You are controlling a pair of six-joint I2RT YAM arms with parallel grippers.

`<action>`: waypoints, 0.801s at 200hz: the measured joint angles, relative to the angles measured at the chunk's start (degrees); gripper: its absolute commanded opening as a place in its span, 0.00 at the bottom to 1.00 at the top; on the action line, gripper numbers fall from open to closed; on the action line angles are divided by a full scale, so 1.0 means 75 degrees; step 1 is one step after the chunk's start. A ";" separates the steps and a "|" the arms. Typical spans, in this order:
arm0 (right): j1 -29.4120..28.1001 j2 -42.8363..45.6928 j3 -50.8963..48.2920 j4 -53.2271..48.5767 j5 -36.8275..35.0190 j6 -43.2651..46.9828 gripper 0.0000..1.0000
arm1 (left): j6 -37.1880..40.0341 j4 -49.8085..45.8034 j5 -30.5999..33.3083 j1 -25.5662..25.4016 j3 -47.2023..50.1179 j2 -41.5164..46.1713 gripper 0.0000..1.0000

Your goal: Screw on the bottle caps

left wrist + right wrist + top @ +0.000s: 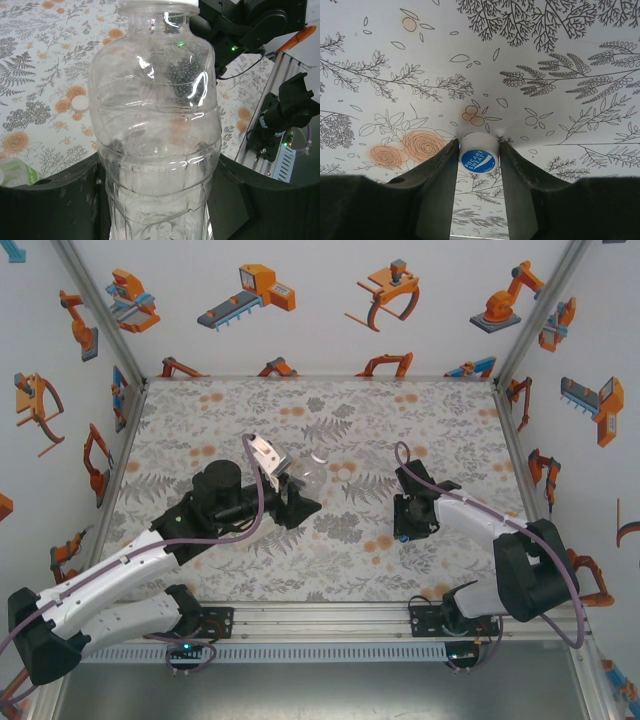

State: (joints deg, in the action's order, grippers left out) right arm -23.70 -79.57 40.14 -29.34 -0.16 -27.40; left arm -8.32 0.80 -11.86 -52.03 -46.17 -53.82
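1. My left tool [159,170] is closed snug around the body of the clear bottle [157,100]. It holds the bottle near the middle of the worktop [340,410], a bit toward the left edge. I reckon gripping the body stops it spinning while a cap gets twisted on.
2. My right tool [479,165] is down on the worktop, right of middle and toward the near edge. It's pinching the blue cap [479,157] by its sides, printed top up. That leaves the underside free for a neck, I'd guess.
3. Cap and bottle are well apart, so no threading yet.
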 measured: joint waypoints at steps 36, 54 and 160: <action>0.0000 0.0000 0.0000 -0.0052 0.0064 0.0000 0.39 | 0.0000 0.0000 0.0015 0.0000 0.0000 0.0000 0.00; 0.0000 0.0000 0.0000 -0.0052 0.0082 0.0000 0.41 | 0.0000 0.0000 0.0017 0.0000 0.0000 0.0000 0.00; 0.0000 -0.0006 0.0000 -0.0055 0.0111 0.0000 0.41 | -0.0003 0.0003 0.0038 0.0000 0.0000 0.0003 0.00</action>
State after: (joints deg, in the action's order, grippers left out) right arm -23.70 -79.61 40.14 -29.76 0.67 -27.40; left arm -8.34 0.82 -11.57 -52.03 -46.17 -53.80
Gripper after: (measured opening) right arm 0.414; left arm 0.583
